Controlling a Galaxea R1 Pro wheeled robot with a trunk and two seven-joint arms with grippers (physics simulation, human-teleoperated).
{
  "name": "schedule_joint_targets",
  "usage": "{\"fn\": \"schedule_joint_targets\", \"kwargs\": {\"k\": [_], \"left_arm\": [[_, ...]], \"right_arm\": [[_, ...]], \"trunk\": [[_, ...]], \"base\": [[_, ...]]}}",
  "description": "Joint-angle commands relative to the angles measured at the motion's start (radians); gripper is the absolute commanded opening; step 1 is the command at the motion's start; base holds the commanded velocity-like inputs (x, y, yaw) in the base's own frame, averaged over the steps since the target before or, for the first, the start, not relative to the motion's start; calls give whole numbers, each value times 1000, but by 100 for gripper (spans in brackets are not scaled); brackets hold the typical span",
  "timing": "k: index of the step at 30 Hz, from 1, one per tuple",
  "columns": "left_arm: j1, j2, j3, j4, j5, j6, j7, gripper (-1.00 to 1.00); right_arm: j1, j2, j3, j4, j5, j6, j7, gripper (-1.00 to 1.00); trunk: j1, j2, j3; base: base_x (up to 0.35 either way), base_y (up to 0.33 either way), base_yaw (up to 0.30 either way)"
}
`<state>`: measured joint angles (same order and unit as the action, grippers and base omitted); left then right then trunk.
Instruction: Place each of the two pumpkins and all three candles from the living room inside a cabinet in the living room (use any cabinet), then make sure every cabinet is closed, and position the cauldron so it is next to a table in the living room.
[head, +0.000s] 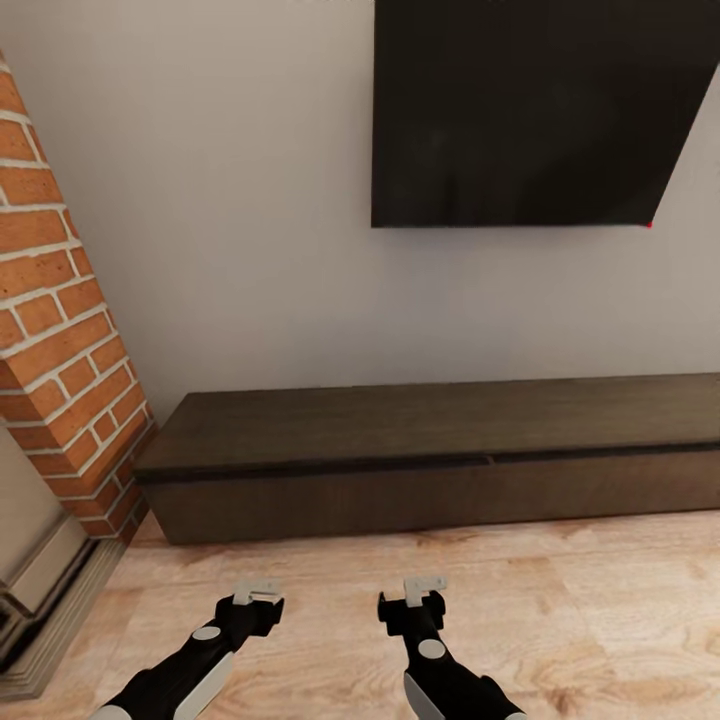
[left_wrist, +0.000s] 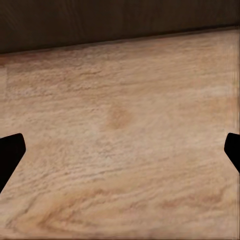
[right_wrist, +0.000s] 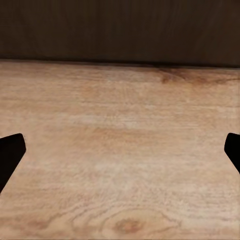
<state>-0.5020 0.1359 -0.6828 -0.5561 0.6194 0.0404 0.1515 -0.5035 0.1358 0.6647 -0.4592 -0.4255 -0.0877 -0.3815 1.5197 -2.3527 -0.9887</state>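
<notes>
**Both arms low over the floor, facing the shut cabinet**

The floor (head: 560, 620) is pale wood plank with a strong grain, running up to a plain light wall (head: 250, 200). Against that wall stands the cabinet (head: 440, 470), long, low and dark brown; its fronts sit flush and closed, with a thin seam near the middle of the top edge. Its right end is cut off by the frame. Above it hangs a large black screen (head: 540, 110), cropped at the top and right. On the left a red brick column (head: 60, 330) leans into view, with a grey stepped base (head: 50, 600) at its foot.

From the head camera the left gripper (head: 258, 592) and the right gripper (head: 425, 586) hover near the bottom, side by side, short of the cabinet, each holding nothing.

The wrist cameras add what the head cannot: in each, dark fingertips (left_wrist: 10, 155) (right_wrist: 10, 155) stand far apart at the frame's edges, so both jaws are released, with bare planks between them and the cabinet's dark front (left_wrist: 120, 20) (right_wrist: 120, 30) beyond.
</notes>
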Motion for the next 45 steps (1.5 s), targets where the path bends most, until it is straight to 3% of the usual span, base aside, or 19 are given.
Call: {"fn": "schedule_joint_targets", "kwargs": {"k": [1,11,13,15,22,38,45], "left_arm": [[2,3,-8,-12,8,13,9,100],[8,6,-2,-34,14,35,13,100],[8,6,11,-35,24,38,14,100],[8,6,34,-33,55,47,15,100],[8,5,40,-27,63,51,16,100],[8,4,42,-24,62,49,21,100],[8,0,41,-25,62,49,23,100]], "right_arm": [[-1,-1,8,-4,-11,-5,-2,100],[1,-2,-3,-31,-11,3,2,100],[1,-2,-4,-35,-11,3,1,100],[2,-4,-5,-39,-10,5,1,100],[2,-5,-5,-39,-10,5,0,100],[2,-6,-7,-38,-11,8,1,100],[2,-8,-52,-38,-12,11,1,100]], "trunk": [[-4,7,2],[-42,77,34],[-50,91,40],[-58,105,46],[-85,154,68],[-146,266,126],[-173,315,150]], "base": [[-2,0,0],[0,0,0],[0,0,0],[0,0,0],[-30,1,0],[-270,102,95],[-308,125,273]]}}
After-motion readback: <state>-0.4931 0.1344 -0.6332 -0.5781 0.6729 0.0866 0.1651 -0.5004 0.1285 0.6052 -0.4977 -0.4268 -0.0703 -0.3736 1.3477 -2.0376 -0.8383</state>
